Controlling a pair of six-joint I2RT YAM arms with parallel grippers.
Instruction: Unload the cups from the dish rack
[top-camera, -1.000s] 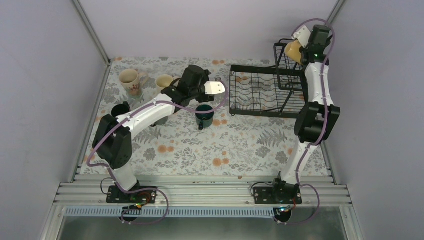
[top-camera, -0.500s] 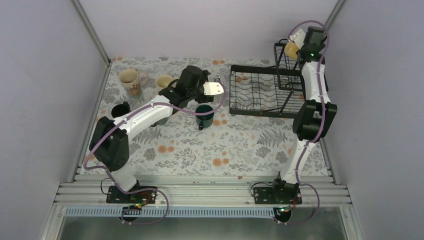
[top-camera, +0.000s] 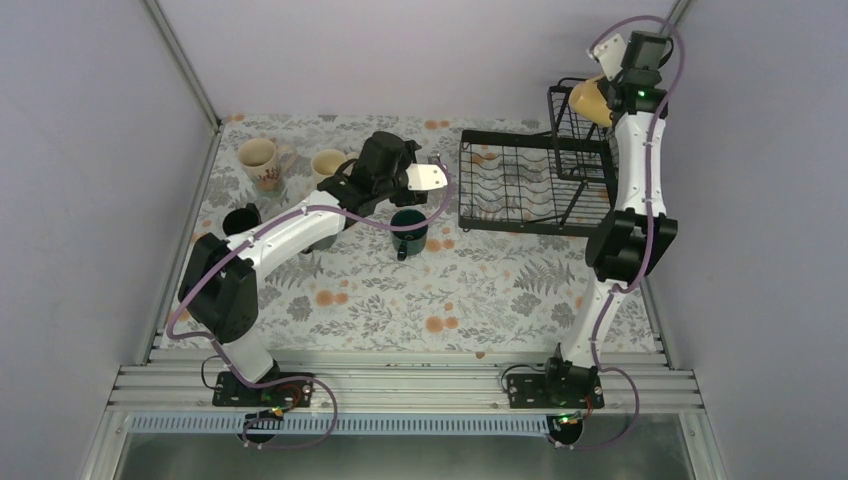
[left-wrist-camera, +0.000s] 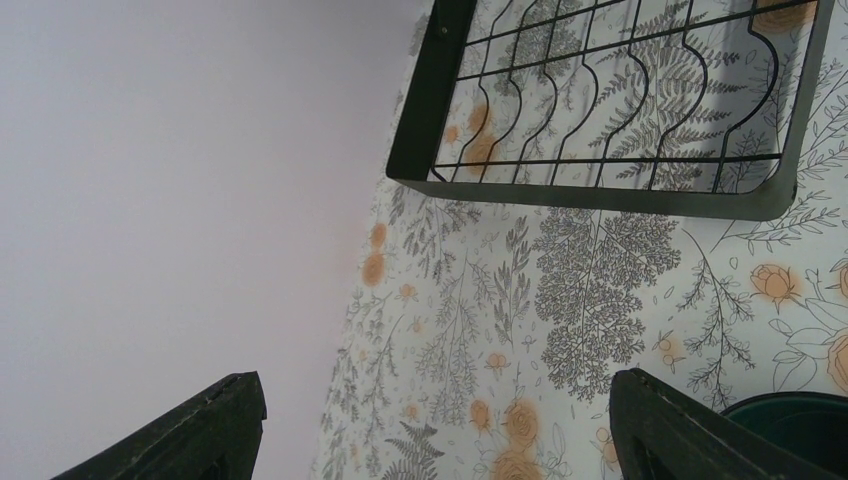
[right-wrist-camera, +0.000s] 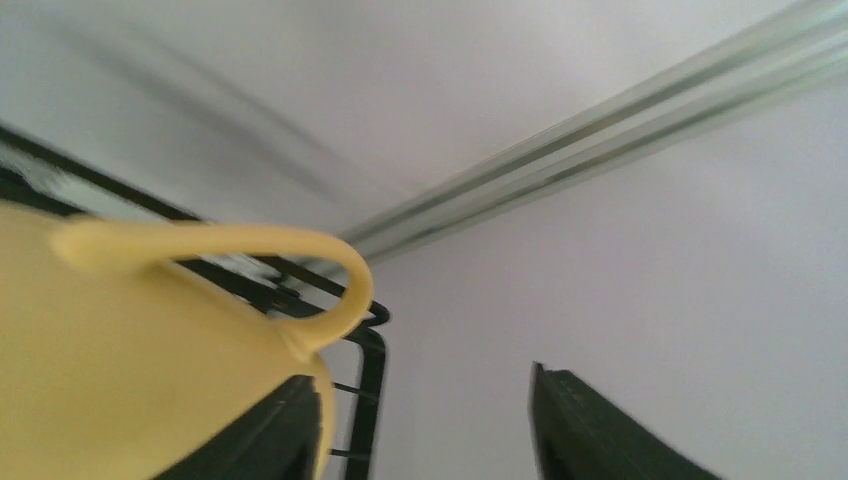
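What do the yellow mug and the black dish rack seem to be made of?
Yellow mug: probably glazed ceramic; its wall is smooth and evenly coloured, and its handle is rounded and moulded. Dish rack: probably coated metal wire with a matt black finish; thin bent rods join a flat frame band.

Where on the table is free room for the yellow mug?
Free: the bare cloth between the teal mug, the dish rack and the near table edge. Crowded: the far left corner, with the printed mug, the cream mug, the black mug and the left arm.

Yellow mug (right-wrist-camera: 120, 380) at black rack's upper tier
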